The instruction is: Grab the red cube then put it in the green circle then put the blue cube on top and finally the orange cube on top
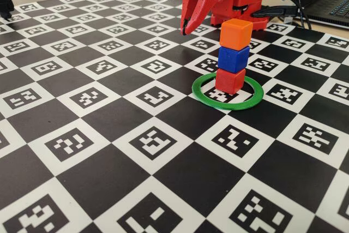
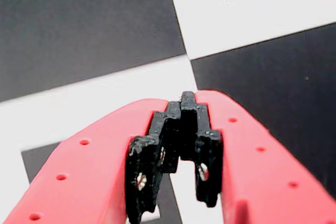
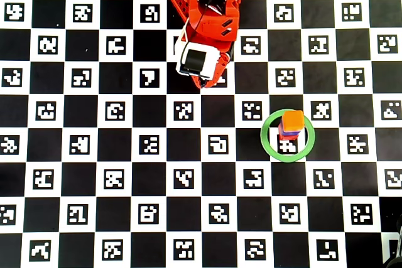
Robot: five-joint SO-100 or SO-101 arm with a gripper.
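The red cube [image 1: 229,80] stands inside the green circle [image 1: 229,103]. The blue cube [image 1: 234,59] sits on it, and the orange cube [image 1: 236,34] tops the stack, turned slightly. From overhead only the orange cube [image 3: 292,120] shows well, near the upper right of the green circle [image 3: 276,152]. My red gripper [image 1: 186,30] hangs apart from the stack, up and to its left, tips pointing down near the arm's base. In the wrist view the gripper [image 2: 187,98] is shut, its black pads [image 2: 157,145] meeting with nothing between them. In the overhead view the gripper [image 3: 202,83] lies left of the ring.
A black-and-white checkerboard mat [image 1: 109,151] with printed markers covers the table. The arm's red base [image 1: 245,4] stands just behind the stack. Cables and a laptop [image 1: 332,4] lie at the back right, and a dark object [image 1: 4,1] at the far left.
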